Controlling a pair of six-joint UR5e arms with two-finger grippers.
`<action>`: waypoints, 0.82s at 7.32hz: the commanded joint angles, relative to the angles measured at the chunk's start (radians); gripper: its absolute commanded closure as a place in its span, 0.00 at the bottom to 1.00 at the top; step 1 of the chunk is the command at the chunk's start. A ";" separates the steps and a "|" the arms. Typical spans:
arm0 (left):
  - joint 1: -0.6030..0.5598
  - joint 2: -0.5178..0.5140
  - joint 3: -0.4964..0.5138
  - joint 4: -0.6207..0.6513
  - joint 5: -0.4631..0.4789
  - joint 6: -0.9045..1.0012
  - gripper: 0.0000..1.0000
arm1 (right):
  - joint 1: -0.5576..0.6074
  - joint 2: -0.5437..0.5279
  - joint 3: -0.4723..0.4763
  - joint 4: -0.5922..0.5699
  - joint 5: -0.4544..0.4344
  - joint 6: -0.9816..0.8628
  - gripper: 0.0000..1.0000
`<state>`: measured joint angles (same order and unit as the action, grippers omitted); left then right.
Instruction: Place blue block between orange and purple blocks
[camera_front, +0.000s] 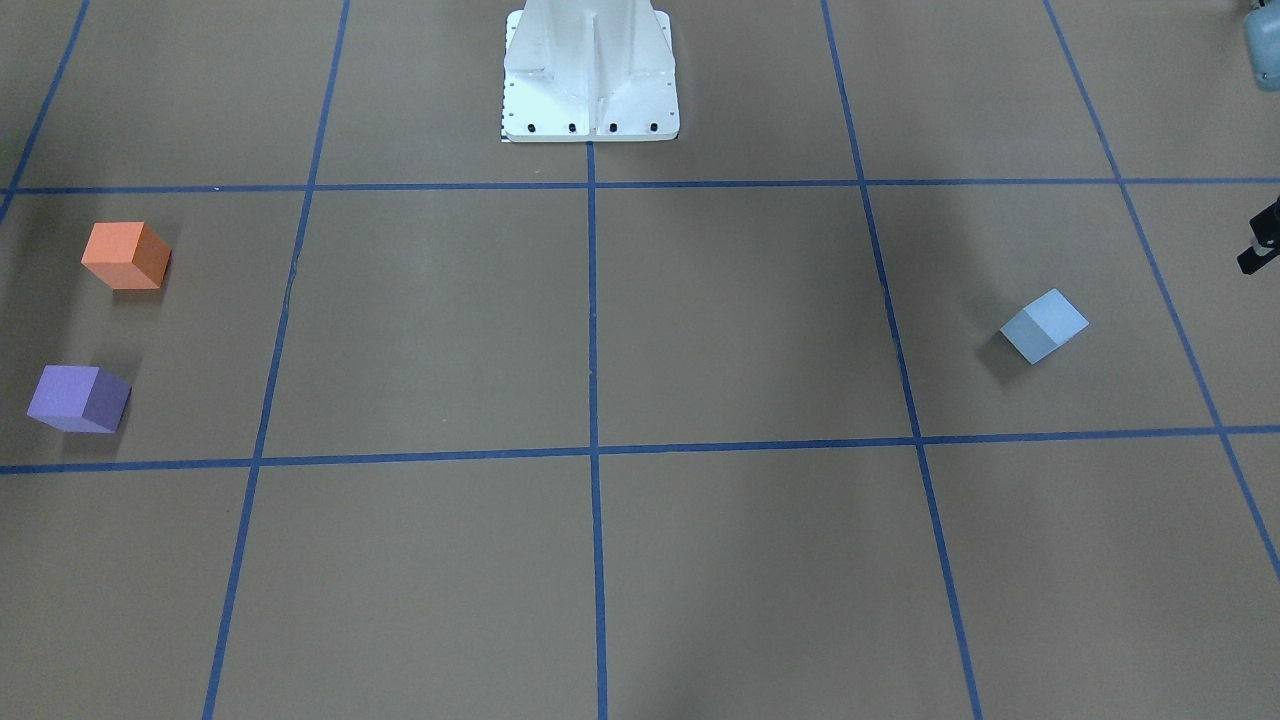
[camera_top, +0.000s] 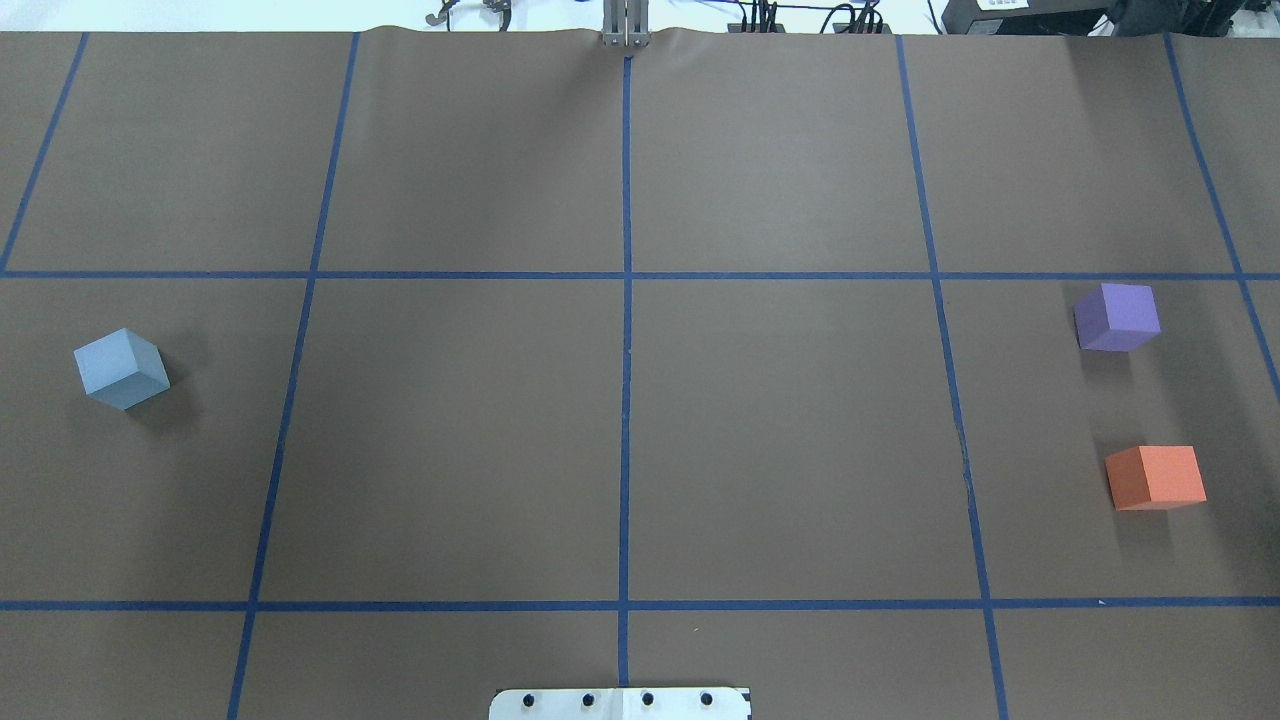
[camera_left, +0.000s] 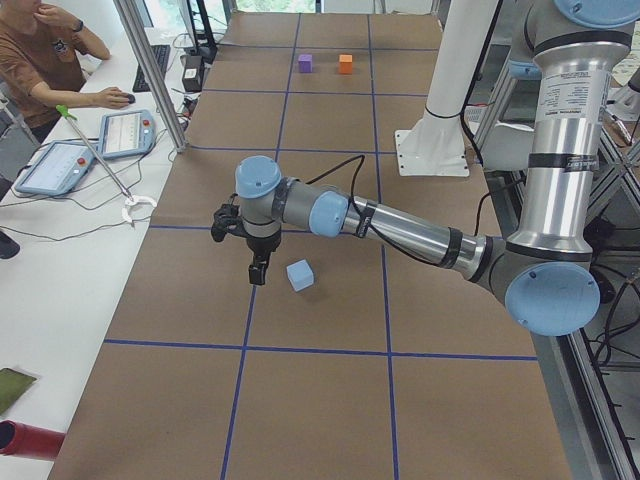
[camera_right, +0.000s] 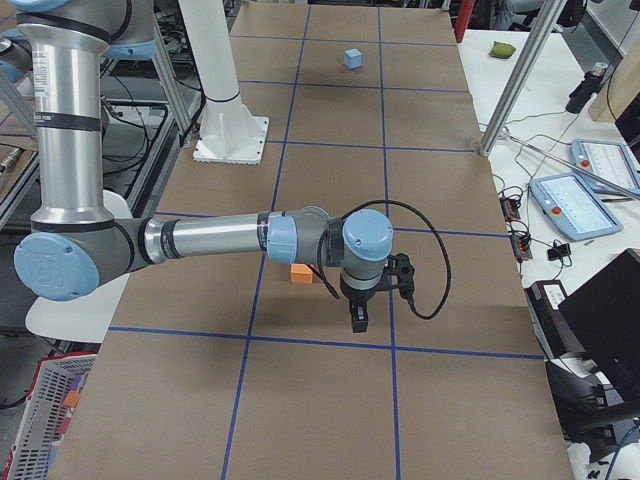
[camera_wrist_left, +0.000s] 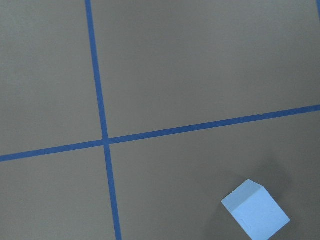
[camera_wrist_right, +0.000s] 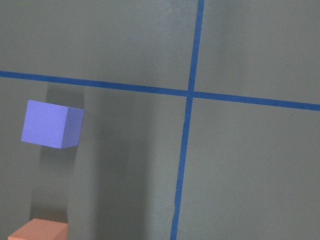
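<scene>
The light blue block (camera_front: 1043, 326) lies alone on the brown table on my left side; it also shows in the overhead view (camera_top: 121, 368) and the left wrist view (camera_wrist_left: 255, 210). The orange block (camera_top: 1155, 477) and the purple block (camera_top: 1117, 317) sit apart on my right side, with a gap between them. My left gripper (camera_left: 258, 272) hangs high above the table, apart from the blue block (camera_left: 300, 275). My right gripper (camera_right: 358, 322) hovers near the orange block (camera_right: 302, 272). I cannot tell whether either gripper is open or shut.
The white robot base (camera_front: 590, 75) stands at the middle of the near table edge. Blue tape lines divide the table into squares. An operator (camera_left: 45, 45) sits at a side desk with tablets (camera_left: 125, 132) beyond a metal pole (camera_left: 150, 70).
</scene>
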<state>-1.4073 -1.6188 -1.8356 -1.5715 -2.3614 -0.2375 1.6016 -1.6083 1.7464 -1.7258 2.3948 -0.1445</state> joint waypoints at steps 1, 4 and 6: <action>0.127 -0.003 -0.007 -0.076 0.013 -0.388 0.00 | -0.008 0.001 -0.001 0.000 0.000 0.002 0.00; 0.365 0.002 -0.002 -0.173 0.270 -0.915 0.00 | -0.008 0.002 -0.001 0.000 -0.003 0.005 0.00; 0.396 0.008 0.013 -0.173 0.301 -0.966 0.00 | -0.008 0.001 -0.001 0.000 -0.003 0.005 0.00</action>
<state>-1.0367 -1.6146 -1.8322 -1.7402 -2.0908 -1.1572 1.5939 -1.6064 1.7457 -1.7257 2.3913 -0.1390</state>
